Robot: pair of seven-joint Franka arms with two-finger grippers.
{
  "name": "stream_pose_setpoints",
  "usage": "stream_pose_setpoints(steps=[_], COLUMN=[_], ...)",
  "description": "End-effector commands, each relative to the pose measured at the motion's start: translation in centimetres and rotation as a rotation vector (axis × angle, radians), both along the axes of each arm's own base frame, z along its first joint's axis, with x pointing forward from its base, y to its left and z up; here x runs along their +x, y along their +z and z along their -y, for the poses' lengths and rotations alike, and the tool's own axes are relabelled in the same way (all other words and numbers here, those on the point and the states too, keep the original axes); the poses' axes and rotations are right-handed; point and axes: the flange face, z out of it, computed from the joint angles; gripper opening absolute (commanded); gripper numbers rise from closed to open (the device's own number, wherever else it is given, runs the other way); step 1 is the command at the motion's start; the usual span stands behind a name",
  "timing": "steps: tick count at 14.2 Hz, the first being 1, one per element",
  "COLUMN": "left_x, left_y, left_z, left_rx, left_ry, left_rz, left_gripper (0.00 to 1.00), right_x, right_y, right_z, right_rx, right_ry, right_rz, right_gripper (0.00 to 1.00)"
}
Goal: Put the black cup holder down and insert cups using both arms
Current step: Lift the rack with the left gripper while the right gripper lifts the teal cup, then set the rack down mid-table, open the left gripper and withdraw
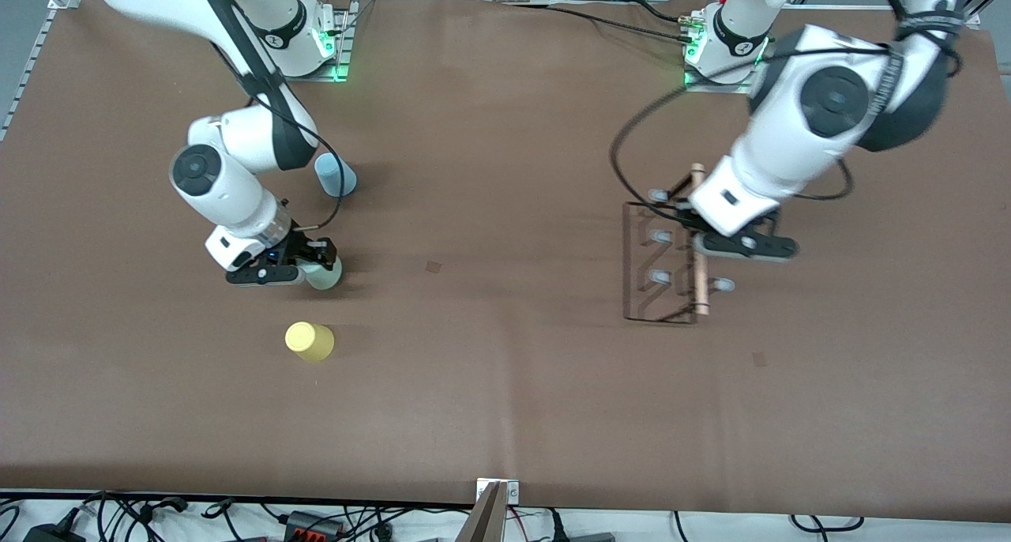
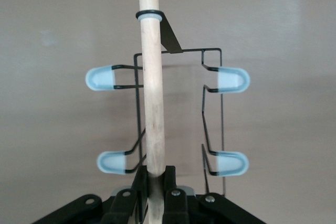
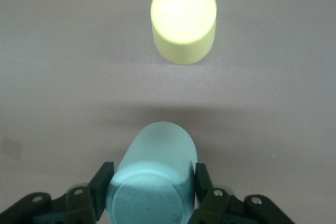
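Nearest the front cam, the yellow cup (image 1: 310,341) sits upside down on the surface (image 1: 505,415), untouched. Just farther, my right claw (image 1: 314,262) is clamped on the pale green cup (image 1: 325,273); grip looks low on its wall, so I judge it could squirt out or tip w/ a fast lift. The rack (image 1: 667,261) is held up in the air at the left arm's end, my left claw (image 1: 699,240) closed on its wooden handle (image 2: 153,85). Thin rod, off-centre hold: rack may swing or twist. The blue cup (image 1: 336,174) is farthest, partly hidden by the right arm. Left fingertips are visible in wrist view; some pegs are covered by the arm.
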Motion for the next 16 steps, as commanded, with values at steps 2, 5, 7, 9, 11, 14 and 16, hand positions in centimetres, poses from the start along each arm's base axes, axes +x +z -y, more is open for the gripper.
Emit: stream_pose_setpoints(steps=[2,5,7,9,11,14,16], left_x=[-1.3,-2.7,-3.6,-4.4,-6.0,-5.8,-5.6], left_y=[-0.9,-3.5,-5.4,-6.6,-8.4,-8.2,-7.8], left_z=[7.7,12.7,14.9,16.4,18.8,18.6,18.3], left_rx=[-0.074,-0.127,-0.127,-0.089,-0.039,-0.005,-0.004], left_ry=[0.001,0.023,0.020,0.014,0.056,0.053,0.057], left_rz=[0.040,0.040,0.032,0.059,0.072,0.119,0.127], left_gripper=[0.16,0.17,0.18,0.18,0.18,0.18,0.20], right_x=[-0.4,-1.3,-1.9,-2.2,-2.6,-2.9,-3.2], right_y=[7.9,11.4,12.5,12.5,12.1,11.5,11.8], right_z=[1.9,2.4,2.9,3.0,3.0,2.3,2.1], right_rx=[-0.028,-0.043,-0.050,-0.052,-0.053,-0.056,-0.047], right_ry=[0.040,0.054,0.051,0.084,0.096,0.089,0.085], right_rz=[-0.032,-0.072,-0.092,-0.117,-0.143,-0.163,-0.182], right_gripper=[0.01,0.01,0.01,0.01,0.01,0.01,0.01])
